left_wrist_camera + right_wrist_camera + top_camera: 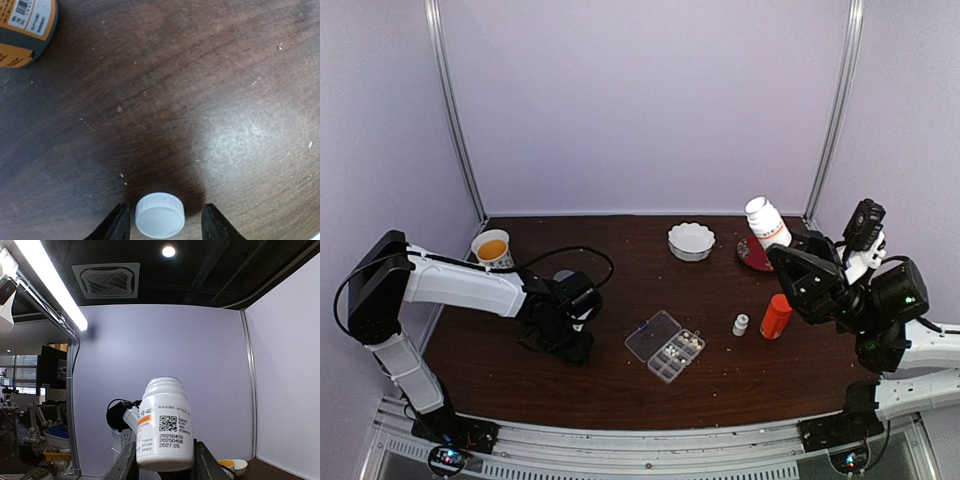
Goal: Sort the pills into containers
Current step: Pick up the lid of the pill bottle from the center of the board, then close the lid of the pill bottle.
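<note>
Spillage looming: we are clamping uncapped bottle [165, 430], tilted, in right fingers [207, 462]; left fingers [117, 227], unclenched, straddling cap [160, 215] off-centre, risking flicking it.

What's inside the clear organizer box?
Its lid is open. Tiny whitish pills lie in some compartments of the organizer box, toward its right end; too small to count. Nothing covers it.

- My right gripper [773, 246] holds a white bottle [766, 220], upper right.
- My left gripper [572, 347] sits low on the table [620, 400], centre left.
- The box [665, 346] lies open, lower centre.
</note>
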